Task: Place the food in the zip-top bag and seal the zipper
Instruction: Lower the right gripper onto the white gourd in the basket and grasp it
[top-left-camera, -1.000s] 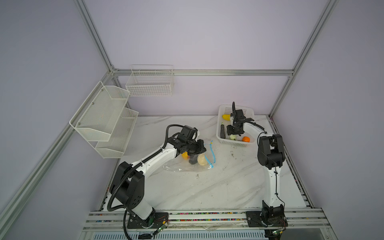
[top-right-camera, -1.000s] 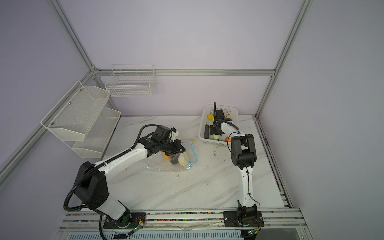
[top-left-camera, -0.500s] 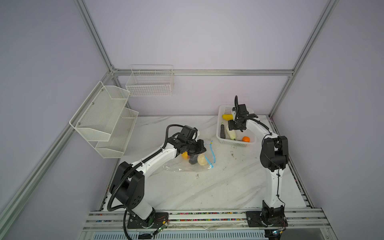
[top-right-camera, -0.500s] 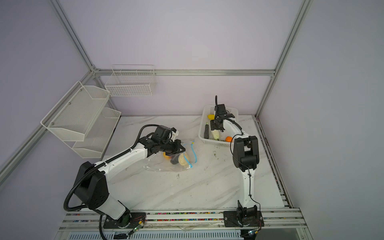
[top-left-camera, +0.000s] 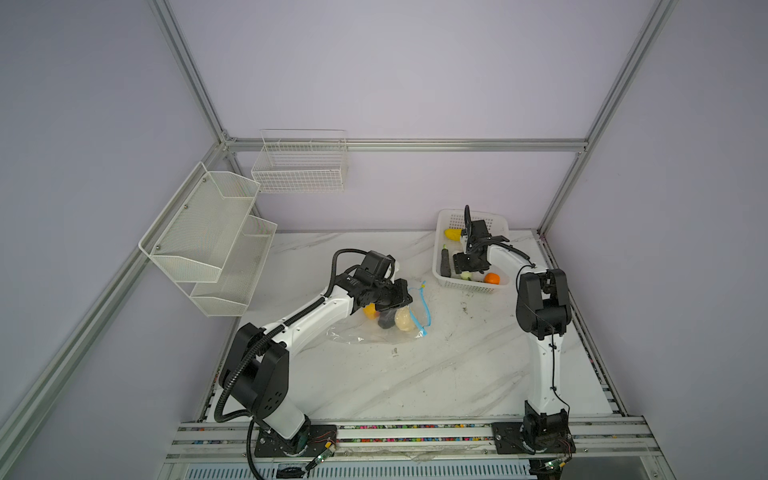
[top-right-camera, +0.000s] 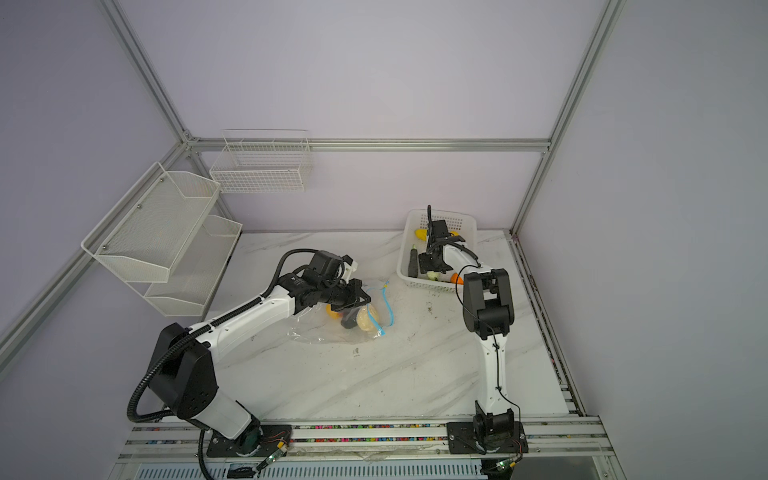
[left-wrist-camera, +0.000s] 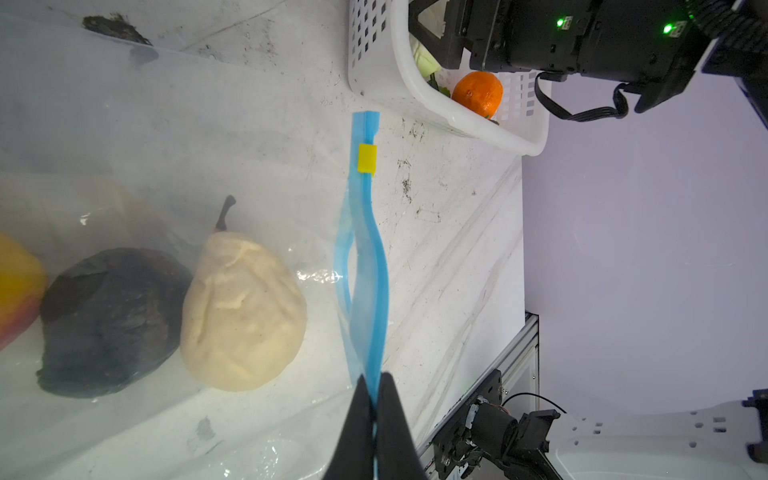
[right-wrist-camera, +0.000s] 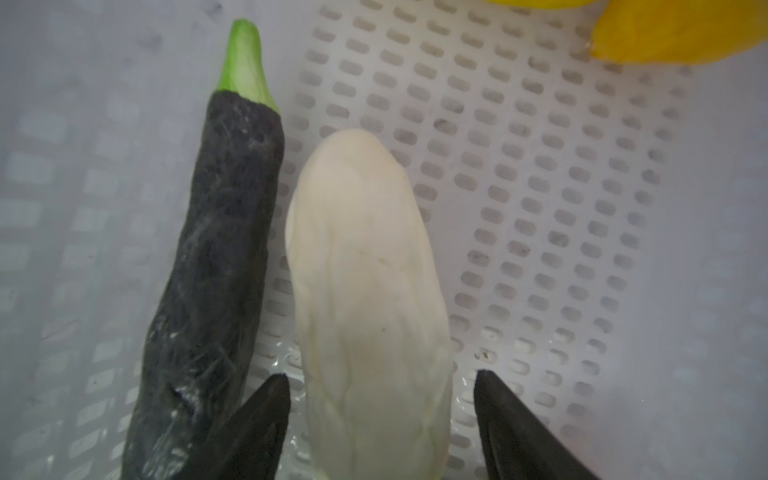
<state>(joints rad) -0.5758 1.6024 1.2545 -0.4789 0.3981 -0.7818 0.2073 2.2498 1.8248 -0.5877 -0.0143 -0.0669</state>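
On the bench (top-left-camera: 415, 374), we see the zip-top bag (top-left-camera: 357, 334) holding three food pieces (left-wrist-camera: 243, 316), our left tool (left-wrist-camera: 374, 386) clamped on its zipper (left-wrist-camera: 365, 232), while in the basket (top-left-camera: 465, 284) our right tool (right-wrist-camera: 380, 376) has widened and now straddles the white piece (right-wrist-camera: 361, 249), seemingly ready to grasp it.

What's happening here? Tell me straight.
The left gripper is shut on the blue zipper of the zip-top bag; a cream pear, a dark piece and a yellow-orange piece lie inside. The right gripper is open in the white basket, its fingers either side of a white vegetable.
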